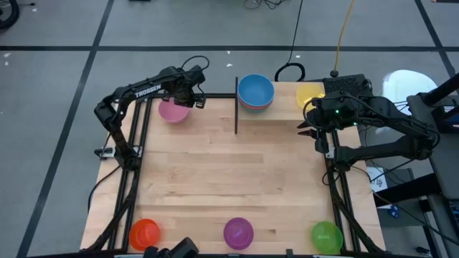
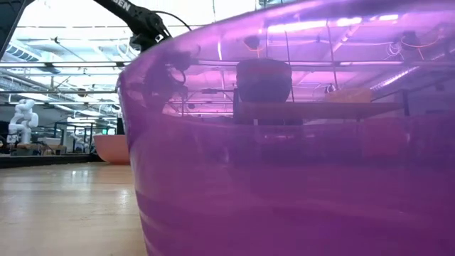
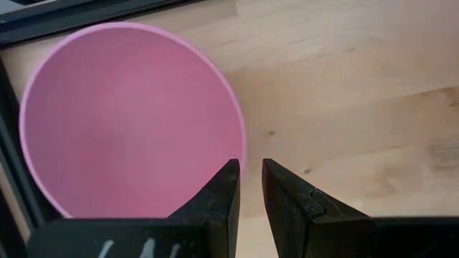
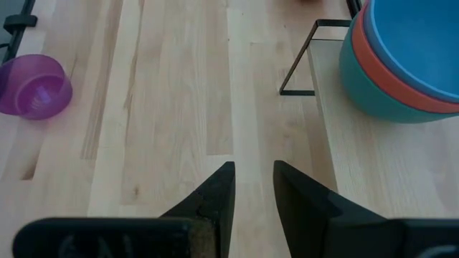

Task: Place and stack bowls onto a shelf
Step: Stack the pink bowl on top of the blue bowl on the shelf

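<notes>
The pink bowl [image 1: 172, 112] sits at the table's far left, and my left gripper [image 1: 191, 101] hovers over its right rim, slightly open. On the shelf [image 1: 283, 109] at the far edge stands a stack with the blue bowl [image 1: 256, 92] on top, a red one and a teal one beneath it [image 4: 401, 68]. The yellow bowl [image 1: 309, 93] is beside the stack, partly hidden by my right arm. My right gripper [image 1: 307, 129] hovers off the shelf's near right corner, slightly open and empty. The orange [image 1: 143, 233], purple [image 1: 238, 233] and green [image 1: 326, 236] bowls stand along the near edge. My left gripper hovers over the pink bowl's rim [image 3: 242, 154] on the side toward the shelf, one finger [image 3: 224, 190] above the bowl and the other [image 3: 281, 190] outside. The fingers come from above, pointing down. In the low view the bowl [image 2: 112, 149] seems to stand on the table.
The wide middle of the wooden tabletop [image 1: 237, 172] holds nothing. The shelf's black post [image 1: 237, 106] stands between the pink bowl and the stack. Black frame rails [image 1: 133, 179] run along both table sides. The purple bowl [image 2: 298, 142] fills most of the low view.
</notes>
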